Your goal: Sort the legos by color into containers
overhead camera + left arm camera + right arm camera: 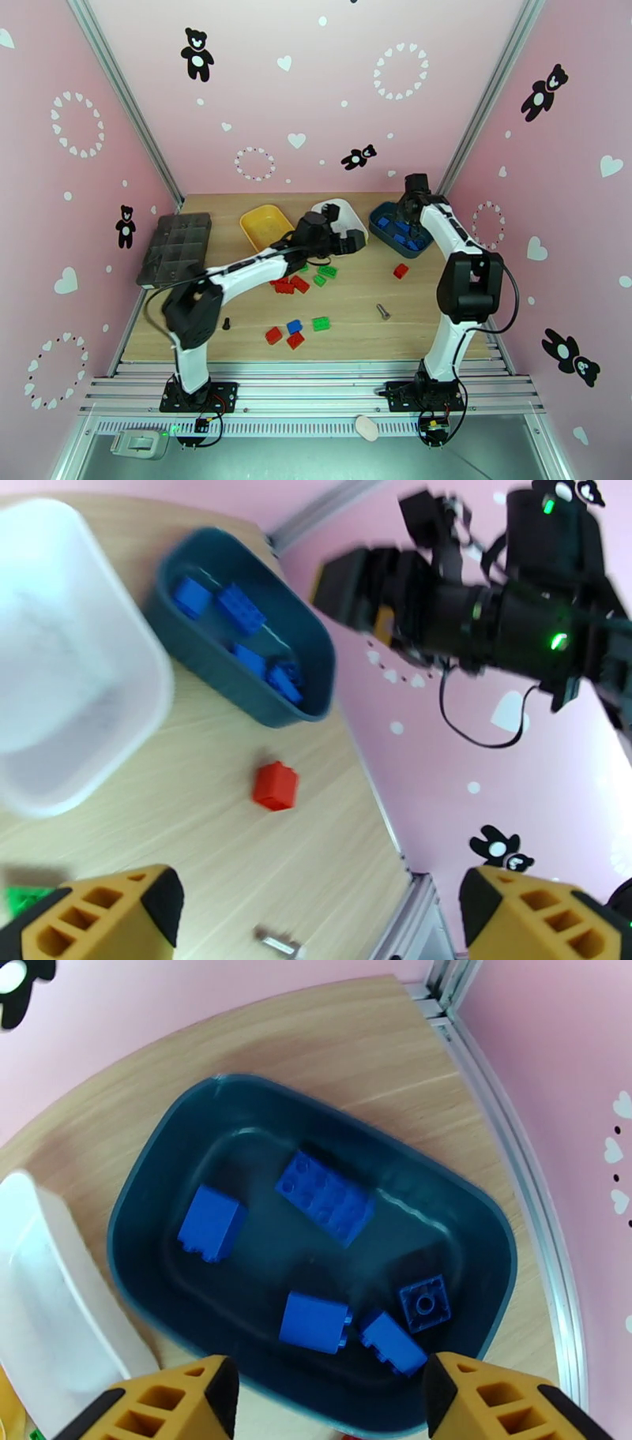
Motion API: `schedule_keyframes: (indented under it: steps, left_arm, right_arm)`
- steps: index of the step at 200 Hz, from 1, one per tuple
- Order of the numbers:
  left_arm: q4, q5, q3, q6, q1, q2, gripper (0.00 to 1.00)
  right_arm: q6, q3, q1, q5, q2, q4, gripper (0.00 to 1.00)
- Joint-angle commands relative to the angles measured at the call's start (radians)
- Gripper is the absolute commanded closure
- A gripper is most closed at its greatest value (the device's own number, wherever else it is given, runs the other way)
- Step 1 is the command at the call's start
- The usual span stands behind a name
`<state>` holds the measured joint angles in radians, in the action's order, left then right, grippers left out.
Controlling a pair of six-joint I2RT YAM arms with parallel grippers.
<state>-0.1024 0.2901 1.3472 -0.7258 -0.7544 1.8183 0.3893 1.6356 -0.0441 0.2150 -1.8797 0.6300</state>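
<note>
Bolted arm bases (199,395) at the top view's bottom edge, loose red, blue and green legos (321,323) mid-frame below yellow tub (265,225), white tub (353,215) and teal tub (376,215); left wrist view: left gripper (316,910) spread, empty, red lego (275,786) at centre; right wrist view: right gripper (328,1402) spread over blue legos (325,1197) in teal tub.

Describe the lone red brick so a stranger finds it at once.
Find the dark teal tub at the far right. Just in front of it lies one red brick alone; the other red bricks sit in mixed clusters further left.
</note>
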Motion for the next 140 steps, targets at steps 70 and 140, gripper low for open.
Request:
schedule_keyframes:
  steps: [70, 140]
  left_arm:
    - [0.274, -0.342, -0.398, 0.103, 0.159, -0.456, 0.01]
    - [0.372, -0.322, -0.674, 0.053, 0.339, -0.728, 0.02]
  right_arm:
    - [-0.035, -0.295, -0.407, -0.038, 0.289, -0.031, 0.33]
    - [0.206, -0.441, -0.846, 0.007, 0.267, -0.022, 0.36]
